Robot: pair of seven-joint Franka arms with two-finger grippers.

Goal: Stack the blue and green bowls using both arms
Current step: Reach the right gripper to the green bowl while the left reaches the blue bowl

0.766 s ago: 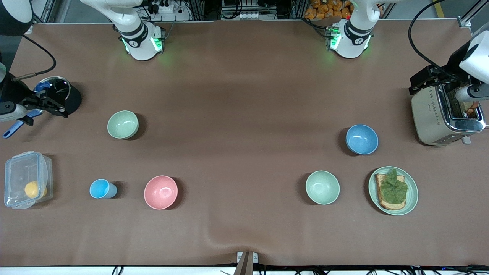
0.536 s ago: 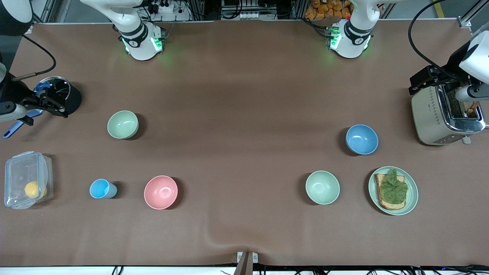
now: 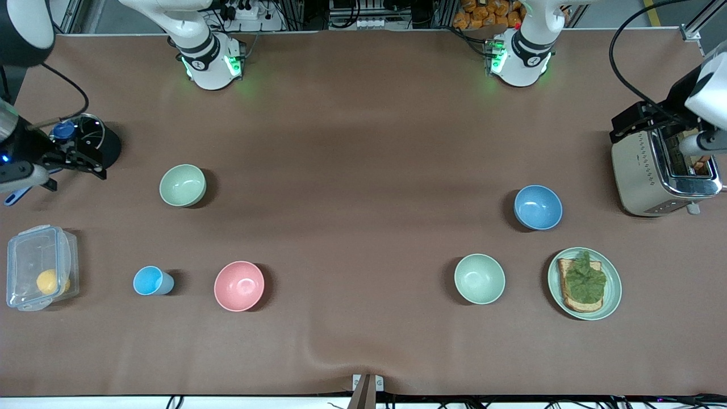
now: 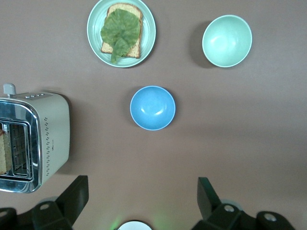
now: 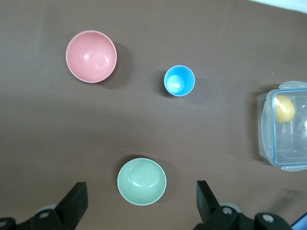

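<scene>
Since the earlier frames, the right arm has been shifting slightly at its end of the surface [image 3: 363, 142], its wrist now lying slightly farther in from the edge beside the black pot [image 3: 96, 143], while the bowls are keeping their places. The right claw [image 5: 140, 196] is hanging high over that end with its two fingers [image 5: 76, 199] spread wide and nothing between them. The green bowl [image 3: 182, 185] is sitting upright on the surface toward the right arm's end, farther from the front camera than the pink bowl [image 3: 239, 286] and the small blue cup [image 3: 150, 280], and well apart from both. A clear lidded box [image 3: 38, 275] holding a yellow item is resting near the cup, at the edge of the surface. The left claw [image 4: 141, 194] is hovering over the left arm's end, above the toaster [image 3: 653, 170], likewise standing wide open and empty. The blue bowl [image 3: 538, 207] is sitting upright toward the left arm's end, near the toaster and apart from it, farther from the front camera than a second, cooler mint bowl [image 3: 479, 278] and a green plate [image 3: 613, 295] that is carrying toast topped with a leaf. The blue bowl and the green bowl are lying well apart, near the two ends of the surface, neither one being touched by a claw.
</scene>
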